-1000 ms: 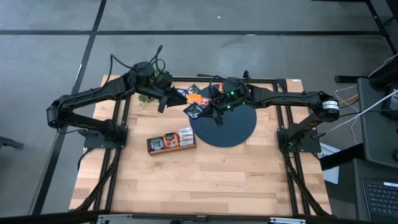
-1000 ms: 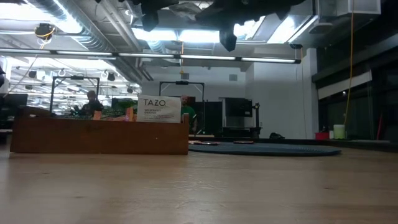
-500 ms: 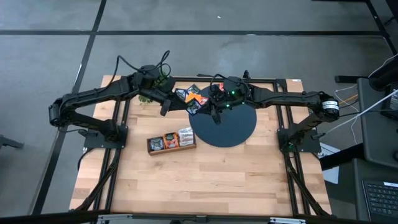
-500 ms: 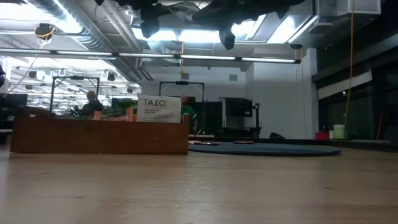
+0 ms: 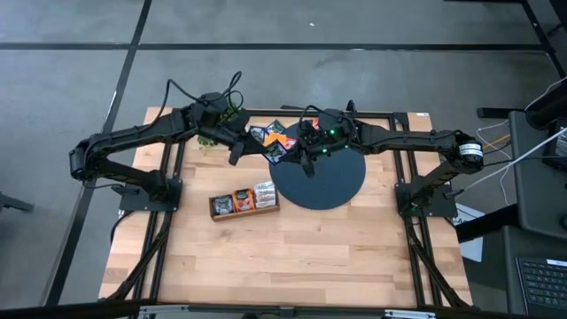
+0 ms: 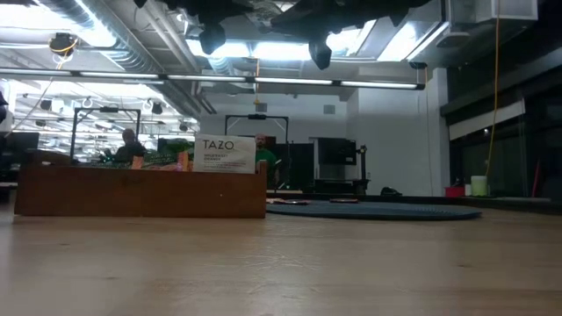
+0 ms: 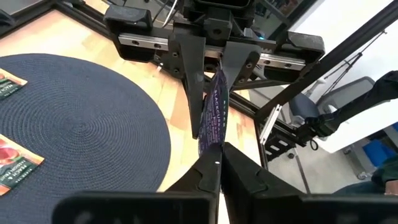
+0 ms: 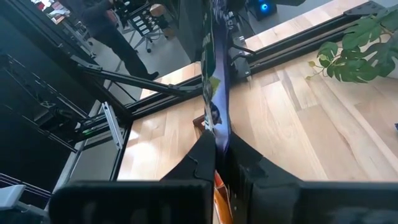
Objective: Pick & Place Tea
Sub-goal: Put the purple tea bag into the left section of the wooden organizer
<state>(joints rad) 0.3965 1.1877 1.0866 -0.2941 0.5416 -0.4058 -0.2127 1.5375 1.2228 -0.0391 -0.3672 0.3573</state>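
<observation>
Both sets of fingers pinch one dark purple tea bag [image 7: 212, 115] between them, high over the worktop [image 5: 292, 257]. Left gripper [image 7: 219, 157] should hold tight while right gripper [image 8: 216, 144] lets go slowly.

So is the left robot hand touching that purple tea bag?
Touching. In the left wrist view the left gripper has its fingers closed on the lower edge of the purple tea bag, while the right gripper pinches its top.
</observation>
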